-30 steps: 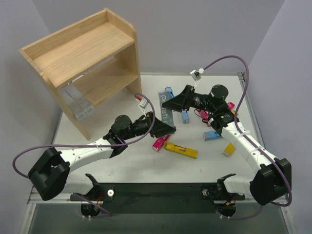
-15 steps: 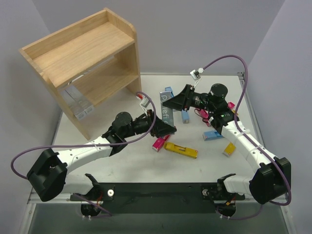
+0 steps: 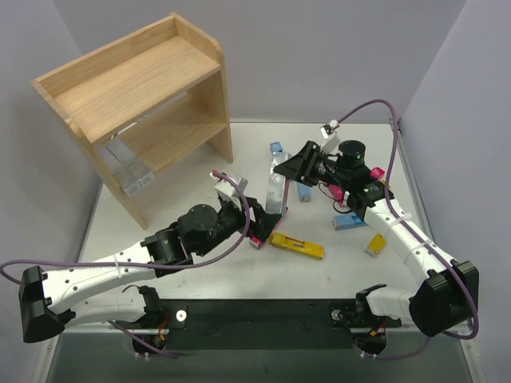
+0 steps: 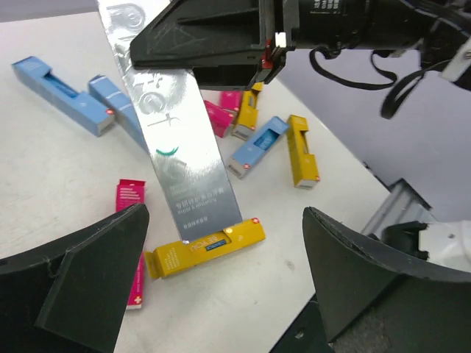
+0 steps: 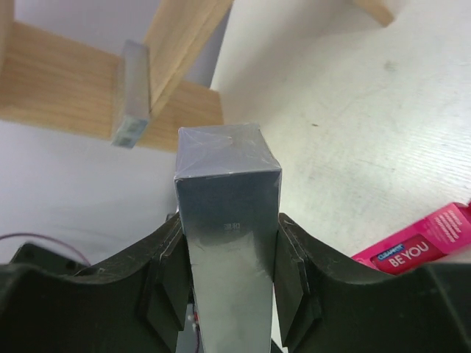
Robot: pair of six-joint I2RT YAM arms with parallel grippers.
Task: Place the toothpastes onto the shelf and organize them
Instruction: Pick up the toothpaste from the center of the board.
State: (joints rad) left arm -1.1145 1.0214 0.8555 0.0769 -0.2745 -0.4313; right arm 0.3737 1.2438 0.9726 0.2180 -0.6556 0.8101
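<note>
Now the right gripper (image 5: 230, 250) has its jaws clamped on a silver-grey toothpaste carton (image 4: 173, 140), held tilted over the counter (image 3: 345, 257) centre. The left gripper (image 4: 221, 276), at 7 o'clock from it, has jaws spread wide, holding nothing. The shelf (image 3: 214, 104) stands at 10 o'clock, with 2 silver cartons (image 3: 129, 171) on its lower tier.

Silver-grey carton (image 3: 275, 195) goes from the left gripper (image 3: 254, 217) over to the right gripper (image 3: 281, 171)

The left gripper's jaws, earlier narrower around the carton's near end, are now wide apart and drawn back from it. The right gripper, earlier only partly closed at the far end, is now clamped on the carton. The carton itself is turned more on its edge in the top view. The left arm (image 3: 120, 267) now lies lower and more stretched out.
</note>
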